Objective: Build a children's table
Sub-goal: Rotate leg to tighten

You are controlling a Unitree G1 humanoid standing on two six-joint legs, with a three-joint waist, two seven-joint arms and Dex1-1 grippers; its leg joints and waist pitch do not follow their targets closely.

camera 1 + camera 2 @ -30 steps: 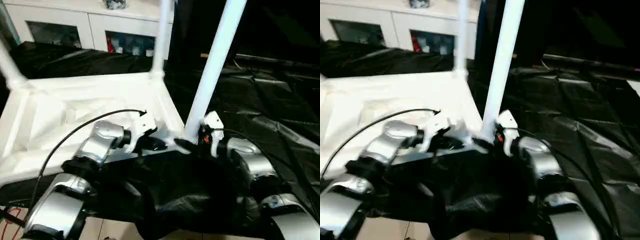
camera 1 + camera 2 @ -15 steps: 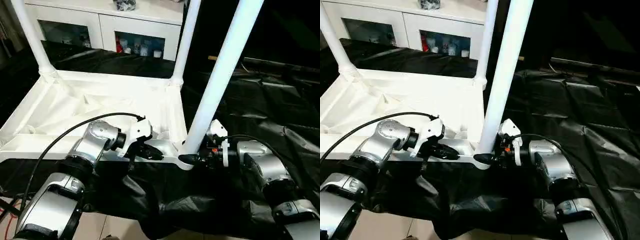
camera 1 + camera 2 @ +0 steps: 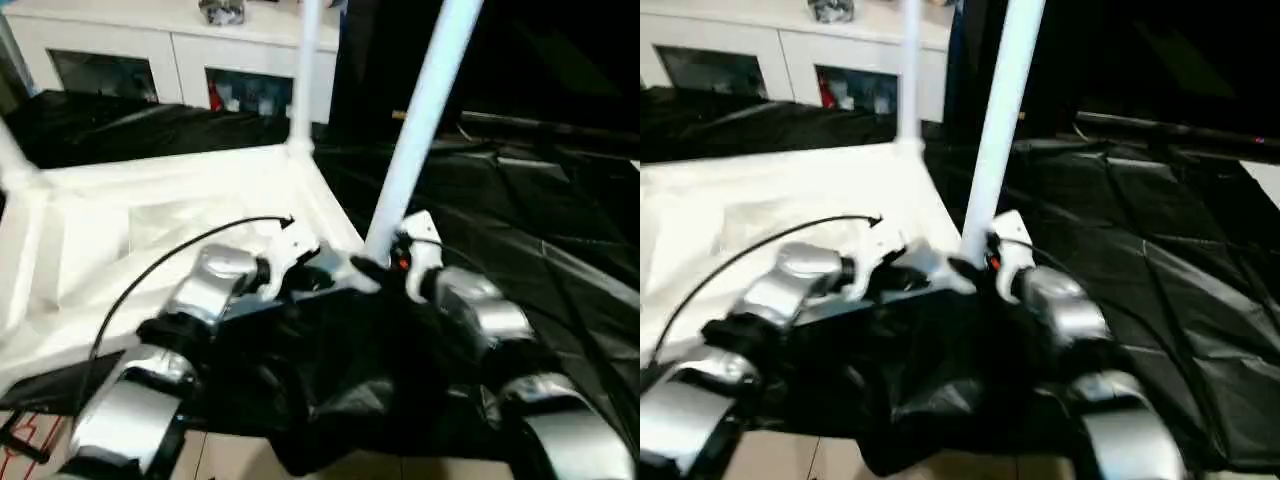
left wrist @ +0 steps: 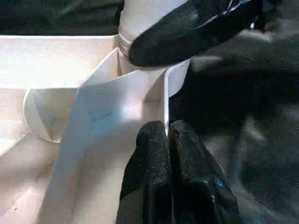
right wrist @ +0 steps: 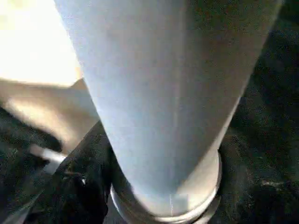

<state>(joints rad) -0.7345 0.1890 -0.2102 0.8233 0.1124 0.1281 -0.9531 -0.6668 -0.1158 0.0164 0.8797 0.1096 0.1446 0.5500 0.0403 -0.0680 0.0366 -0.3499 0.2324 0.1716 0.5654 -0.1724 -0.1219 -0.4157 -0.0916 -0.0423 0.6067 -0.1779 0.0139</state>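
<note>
Silver forearms (image 3: pixel 210 290), black cable (image 3: pixel 170 255), white wrists.

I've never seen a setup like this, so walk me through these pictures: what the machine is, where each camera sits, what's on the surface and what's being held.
This is a humanoid robot with two silver arms, each ending in two black fingers. The two wide pictures come from cameras in its head, looking down over its forearms. The two close-ups come from cameras on its wrists.

On a work table draped in black sheeting lies a white plastic tabletop, underside up, with white tube legs standing from its corners. Behind is a white cabinet.

The left gripper is pinched shut on the thin edge wall of the tabletop, steadying it. The right gripper is at the base of the near leg, where it enters its corner socket; how its fingers stand is not clear.
</note>
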